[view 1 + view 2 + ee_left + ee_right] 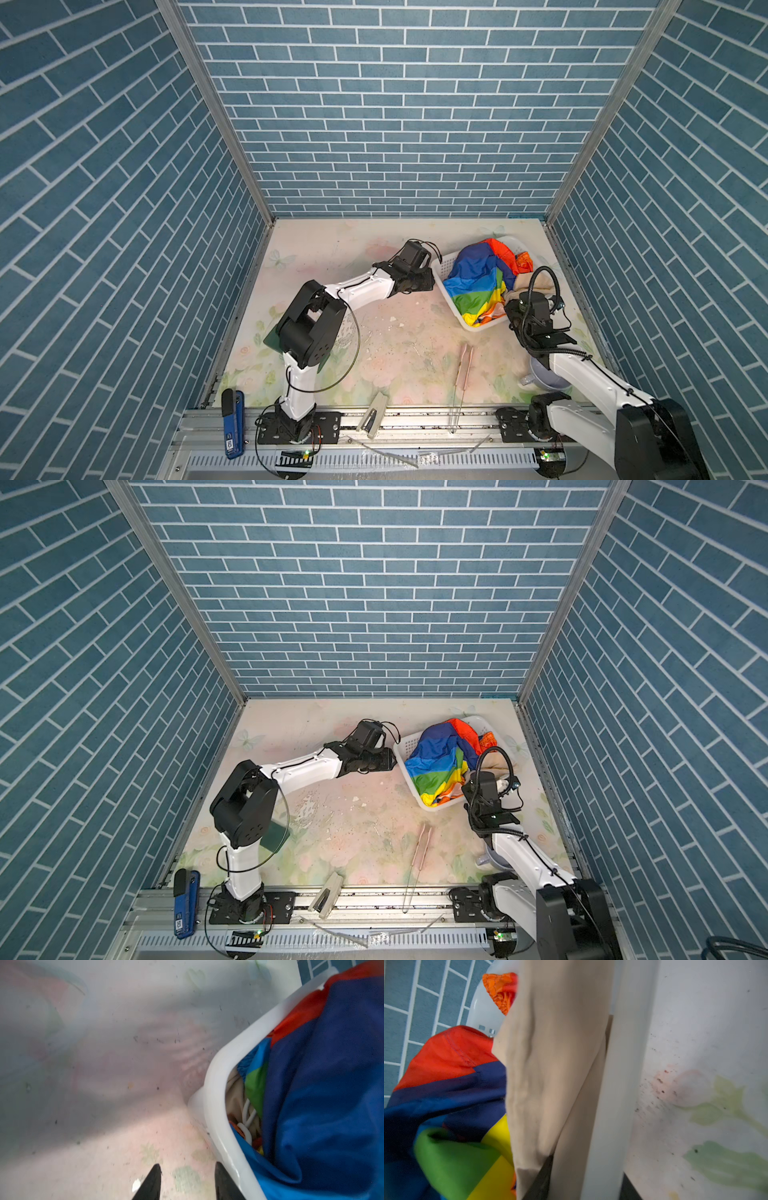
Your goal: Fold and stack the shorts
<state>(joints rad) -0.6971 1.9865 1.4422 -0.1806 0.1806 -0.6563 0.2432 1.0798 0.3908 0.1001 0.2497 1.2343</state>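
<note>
Beige shorts [550, 1064] lie in the white basket [444, 261] at the right rear of the bench [395, 324], mostly buried. From my top views I see only a strip of them along the basket's right side. The rainbow-striped shorts [478, 278] are heaped loosely over them, bulging above the rim, with an orange corner spilling over the far edge. Neither pair is folded.

My left tool [188, 1182] sits low just outside the basket's left wall. In the left wrist view its two black fingers [153, 1180] stand apart with only bare bench between them, one of them right beside the basket wall. Through that view I can also see a white drawstring [247, 1113] tucked down inside the near corner.

My right tool [586, 1184] is at the basket's near right side. Its wrist view shows one dark finger [544, 1176] under a hanging fold of beige cloth and the other outside the white rim, so cloth and rim lie between them. Whether they are pressing on either, I cannot tell.
</note>
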